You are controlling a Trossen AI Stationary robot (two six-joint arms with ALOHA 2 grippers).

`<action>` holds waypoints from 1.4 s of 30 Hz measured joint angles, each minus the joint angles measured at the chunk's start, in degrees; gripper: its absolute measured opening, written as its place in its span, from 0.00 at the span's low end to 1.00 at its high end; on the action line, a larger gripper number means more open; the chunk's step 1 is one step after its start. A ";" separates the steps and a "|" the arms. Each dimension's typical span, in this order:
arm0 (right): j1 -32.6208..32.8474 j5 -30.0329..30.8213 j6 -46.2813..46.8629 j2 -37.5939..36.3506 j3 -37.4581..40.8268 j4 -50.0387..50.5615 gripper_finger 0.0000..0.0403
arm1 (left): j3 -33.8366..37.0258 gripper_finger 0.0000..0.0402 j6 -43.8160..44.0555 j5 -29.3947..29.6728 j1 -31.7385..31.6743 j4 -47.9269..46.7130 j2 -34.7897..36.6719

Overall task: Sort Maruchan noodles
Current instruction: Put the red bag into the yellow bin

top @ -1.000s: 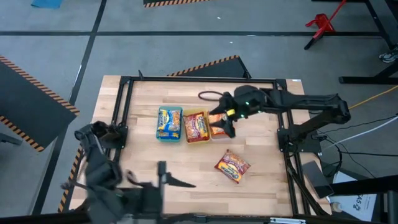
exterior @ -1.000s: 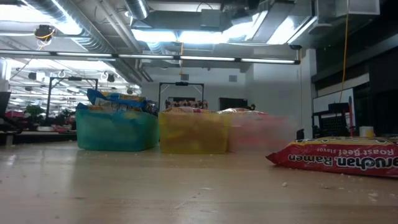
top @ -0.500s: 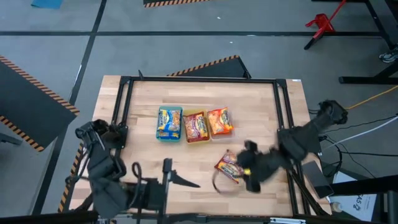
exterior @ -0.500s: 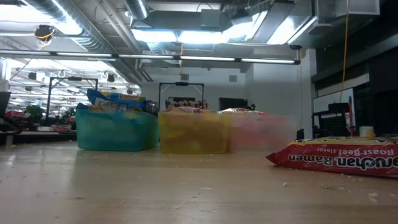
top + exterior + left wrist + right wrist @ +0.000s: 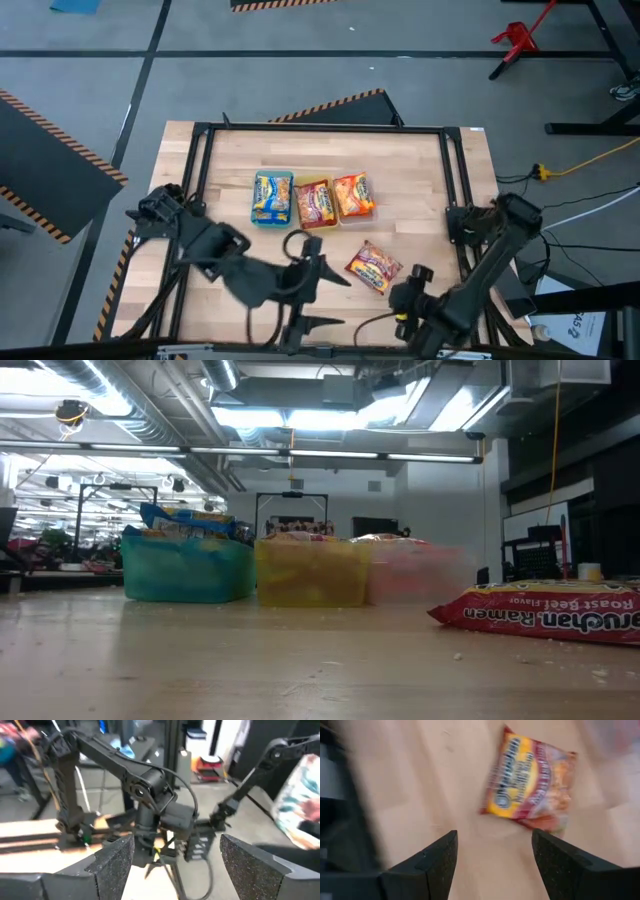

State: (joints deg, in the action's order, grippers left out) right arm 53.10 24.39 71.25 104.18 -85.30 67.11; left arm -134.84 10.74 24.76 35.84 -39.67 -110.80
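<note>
Three trays stand in a row at mid-table. The green tray (image 5: 272,198) holds a blue-yellow noodle packet, the yellow tray (image 5: 315,203) a red one, and the clear tray (image 5: 352,195) an orange one. One loose red-and-yellow packet (image 5: 373,268) (image 5: 530,782) (image 5: 545,612) lies flat on the wood toward the near right. My right gripper (image 5: 402,292) (image 5: 495,862) is open, just near and right of that packet, pointing at it. My left gripper (image 5: 326,298) (image 5: 175,865) is open too, left of the packet near the table's near edge, facing the right arm (image 5: 150,795).
A black metal frame (image 5: 455,180) runs around the wooden table top. A loop of black cable (image 5: 292,245) hangs by the left arm. Bare wood lies between the tray row and the loose packet, and along the far side.
My right gripper has left the clear tray and swung toward the near right edge, past the loose packet, ending close beside it. My left arm has reached out from the near left corner toward the middle of the near edge. The packets and trays have stayed put.
</note>
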 joint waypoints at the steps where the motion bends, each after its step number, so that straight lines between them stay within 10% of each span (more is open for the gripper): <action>1: -0.41 -0.49 -1.33 1.08 0.02 1.09 0.59 | -0.01 0.72 0.42 -1.86 -0.80 -0.88 0.00; 15: -5.74 -4.44 -18.10 8.01 0.02 5.11 0.78 | 11.23 0.72 2.66 -22.69 -13.07 -2.82 -0.57; 26: 8.81 -0.84 9.22 5.64 0.00 6.71 0.75 | 40.38 0.72 7.09 -28.39 -18.79 28.68 -0.48; 31: 11.90 2.41 16.14 5.63 0.00 6.42 0.76 | 50.24 0.72 10.19 -21.95 -19.28 39.18 -0.48; 37: 9.38 21.77 24.59 5.54 2.58 10.15 0.75 | 56.48 0.72 14.86 -15.86 -18.25 42.14 -1.57; 42: 0.73 22.75 36.08 5.30 7.91 17.62 0.75 | 57.91 0.72 27.26 -17.54 -17.39 44.65 -2.25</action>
State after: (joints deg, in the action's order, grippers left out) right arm 53.83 47.14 107.33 109.48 -77.38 84.73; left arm -76.93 38.00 7.22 18.45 4.98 -113.05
